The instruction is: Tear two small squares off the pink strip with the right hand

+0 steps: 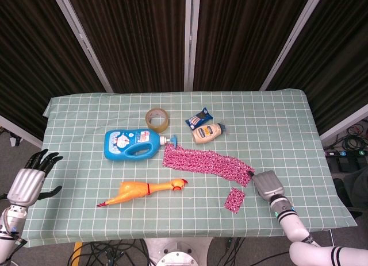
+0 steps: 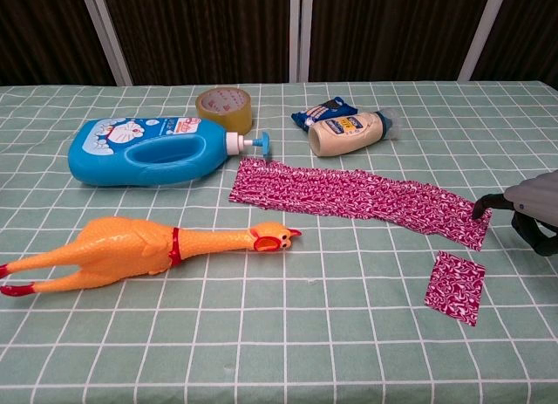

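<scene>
The pink patterned strip (image 1: 207,164) (image 2: 357,201) lies flat across the middle of the table, running from the blue bottle's pump down to the right. A torn-off pink square (image 1: 234,199) (image 2: 454,287) lies just below its right end. My right hand (image 1: 265,185) (image 2: 532,210) sits at the strip's right end; one dark fingertip (image 2: 482,203) touches the strip's corner while other fingers curl underneath. Whether it pinches the strip is not visible. My left hand (image 1: 26,182) hangs off the table's left side, fingers spread and empty.
A blue detergent bottle (image 1: 133,145), a tape roll (image 1: 157,120), a beige squeeze bottle (image 1: 207,132) and a small blue packet (image 1: 198,118) sit behind the strip. An orange rubber chicken (image 1: 144,191) lies in front left. The table's front edge (image 1: 190,234) is close to the square.
</scene>
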